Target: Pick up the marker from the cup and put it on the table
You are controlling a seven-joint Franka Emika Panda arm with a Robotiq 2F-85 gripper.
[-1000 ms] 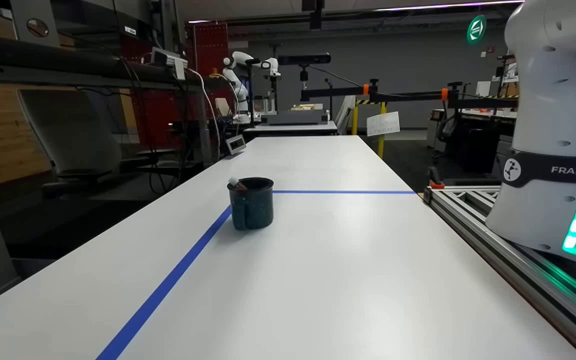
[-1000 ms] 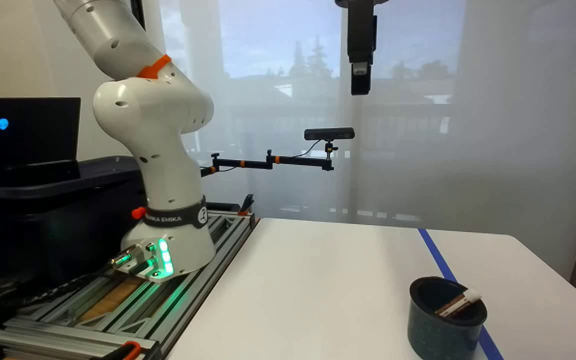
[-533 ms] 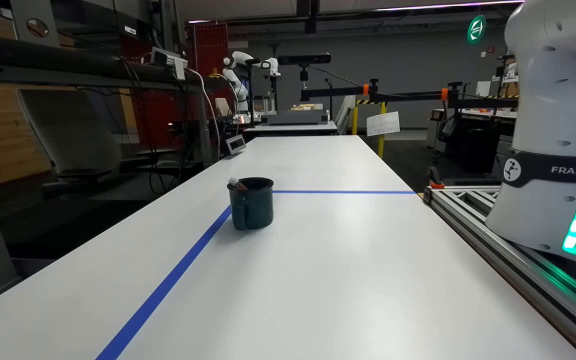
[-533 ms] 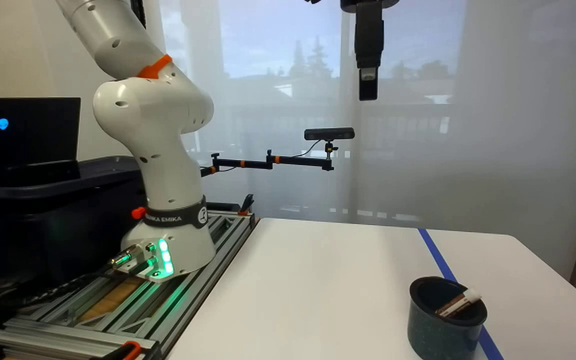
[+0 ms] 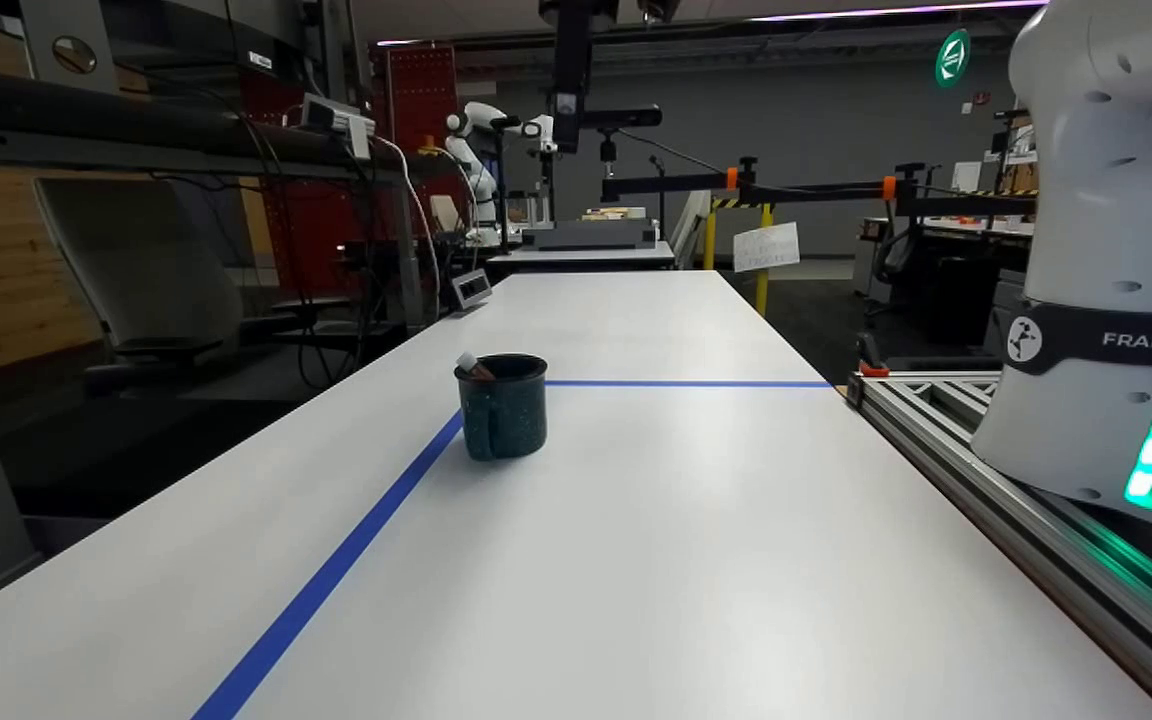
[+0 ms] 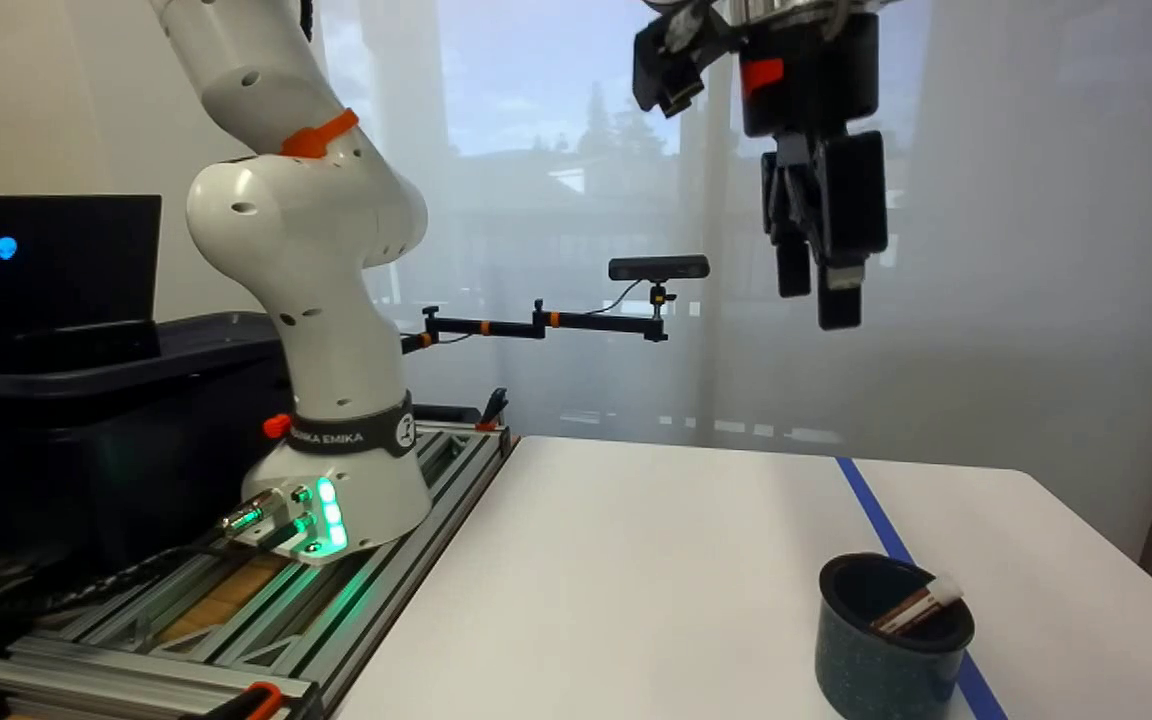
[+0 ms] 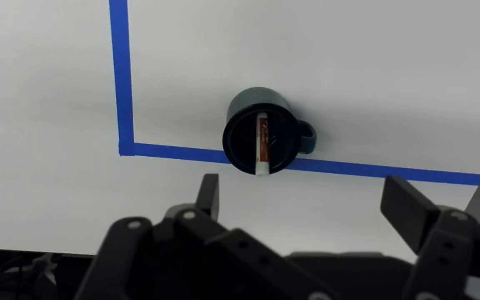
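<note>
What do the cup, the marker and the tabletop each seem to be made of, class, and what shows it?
Cup: perhaps enamelled metal or glazed ceramic; its dark teal wall shows a slight gloss and pale specks.
Marker: probably smooth plastic, judging by the plain white end and printed reddish band.
Tabletop: likely laminate, satin white; light spreads across it in soft, blurred patches.

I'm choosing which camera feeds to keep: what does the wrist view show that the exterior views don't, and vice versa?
Only the wrist view shows the blue tape corner and the marker from end to end.

Only the exterior views show the green-lit robot base, seen in both, plus, each in an exterior view, a black laptop and a green round sign.

All share the cup with the marker's white end poking out, the white table, blue tape, and the gripper, plainly open in the wrist view.
</note>
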